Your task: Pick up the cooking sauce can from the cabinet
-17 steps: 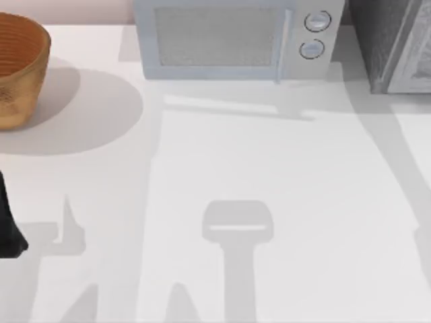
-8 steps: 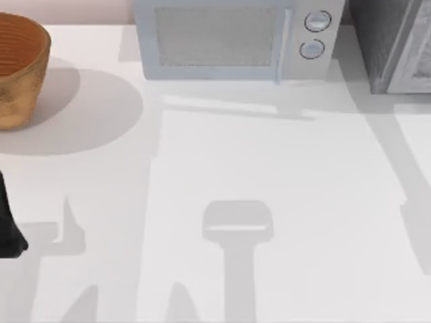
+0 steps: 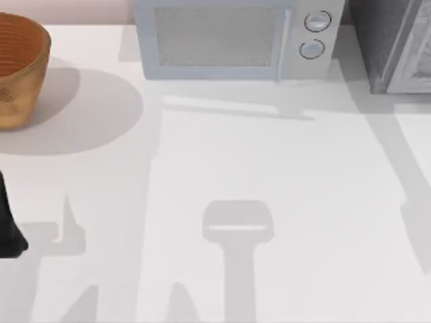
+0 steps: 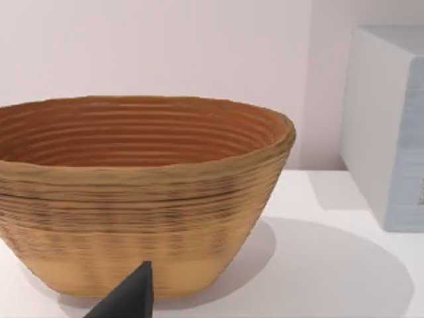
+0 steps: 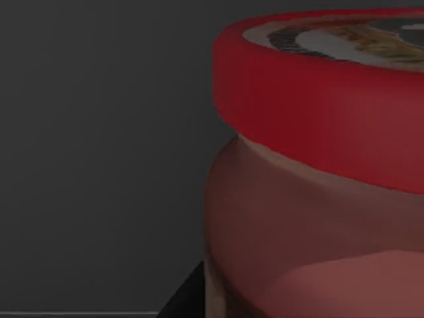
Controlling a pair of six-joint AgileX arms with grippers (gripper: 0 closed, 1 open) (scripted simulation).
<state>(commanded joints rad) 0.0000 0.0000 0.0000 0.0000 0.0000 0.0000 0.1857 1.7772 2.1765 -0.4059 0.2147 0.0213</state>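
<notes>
Right wrist view: cylindrical cooking sauce can [image 5: 318, 199], glossy red lid; tool state unclear.

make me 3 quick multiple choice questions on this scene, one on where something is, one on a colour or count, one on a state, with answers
1. Where on the table does the woven basket stand?
A. far left corner
B. near right corner
C. middle, in front of the microwave

2. How many round knobs does the microwave have?
A. one
B. two
C. four

3. How does the cooking sauce can stand in the right wrist view?
A. lying on its side
B. upside down
C. upright, red top upward

Answers:
1. A: in the top view the basket sits at the far left of the table.
2. B: the microwave shows two knobs stacked at its right end.
3. C: the cooking sauce can has its red top uppermost, against a dark wall.

The left arm is parked at the table's left edge.
</notes>
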